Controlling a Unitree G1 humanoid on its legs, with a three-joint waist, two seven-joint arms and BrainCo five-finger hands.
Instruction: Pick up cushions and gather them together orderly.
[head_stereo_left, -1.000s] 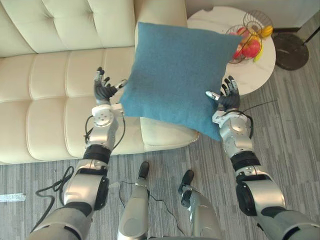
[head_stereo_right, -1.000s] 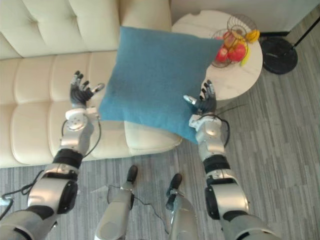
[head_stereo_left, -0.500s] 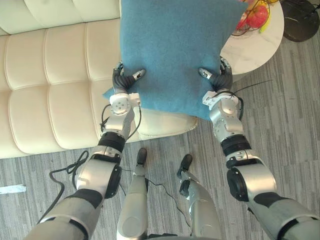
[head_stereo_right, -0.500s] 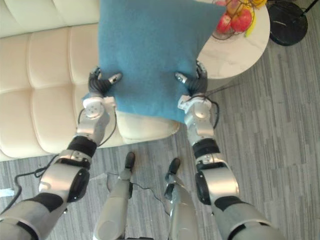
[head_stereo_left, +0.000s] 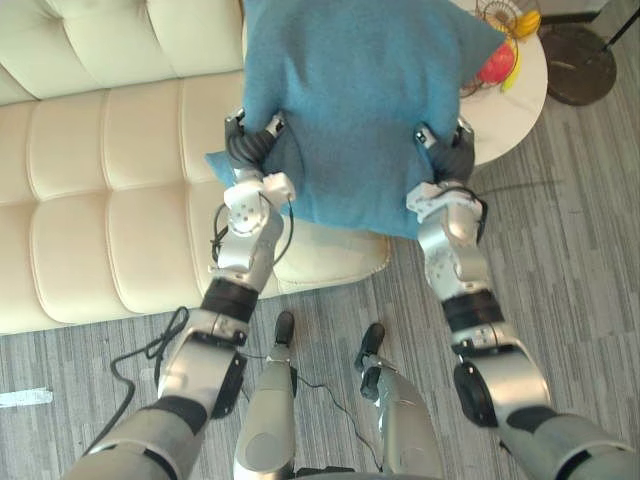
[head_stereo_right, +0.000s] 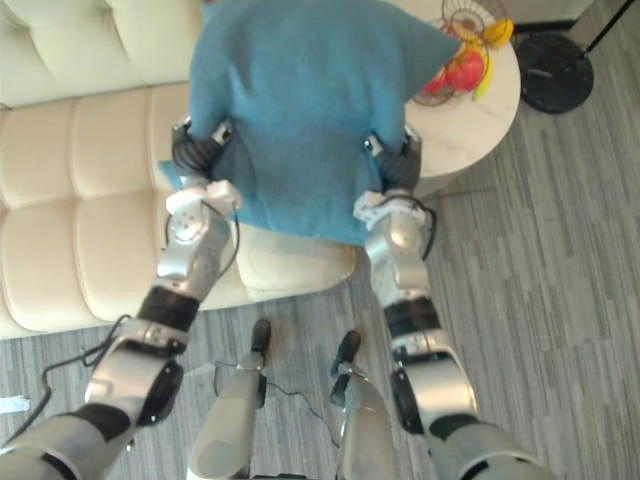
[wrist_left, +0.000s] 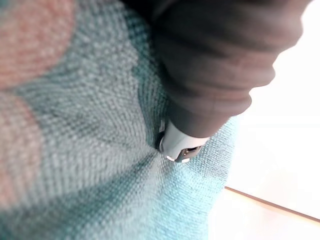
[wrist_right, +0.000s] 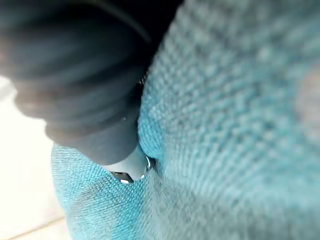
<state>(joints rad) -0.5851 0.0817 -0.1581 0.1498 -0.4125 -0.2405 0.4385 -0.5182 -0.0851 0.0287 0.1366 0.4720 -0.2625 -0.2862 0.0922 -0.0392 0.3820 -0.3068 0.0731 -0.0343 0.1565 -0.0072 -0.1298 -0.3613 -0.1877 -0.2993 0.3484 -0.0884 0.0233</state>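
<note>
A blue cushion (head_stereo_left: 360, 110) is hanging between the robot's two arms, over the right end of the cream sofa (head_stereo_left: 90, 200). Its upper right corner is reaching toward the round white tabletop (head_stereo_left: 505, 115). The left robot hand (head_stereo_left: 250, 148) is clenching the cushion's left side and the right robot hand (head_stereo_left: 447, 158) its right side. The fabric is puckering around both grips (each wrist view is showing a fingertip sunk into the weave). Whether the lower edge is brushing the sofa, I cannot tell from here.

Step in hand, as I am judging it: carrying the lifted cushion to a gathering place on the sofa seat. Doing this well is calling for equal squeeze from both sides and for the arms travelling together, so the cushion is neither twisting nor slipping. It should then be set down squarely against the backrest, not dropped.

Surroundings: a wire fruit basket (head_stereo_left: 500, 55) with red and yellow fruit is standing on the tabletop, just beside the cushion's corner, so a swing to the right is risking a knock. A dark round base (head_stereo_left: 580, 65) is resting on the grey floor (head_stereo_left: 580, 260) beyond the table. The cushion is also hiding the sofa's end beneath it, so the lowering is needing care.
</note>
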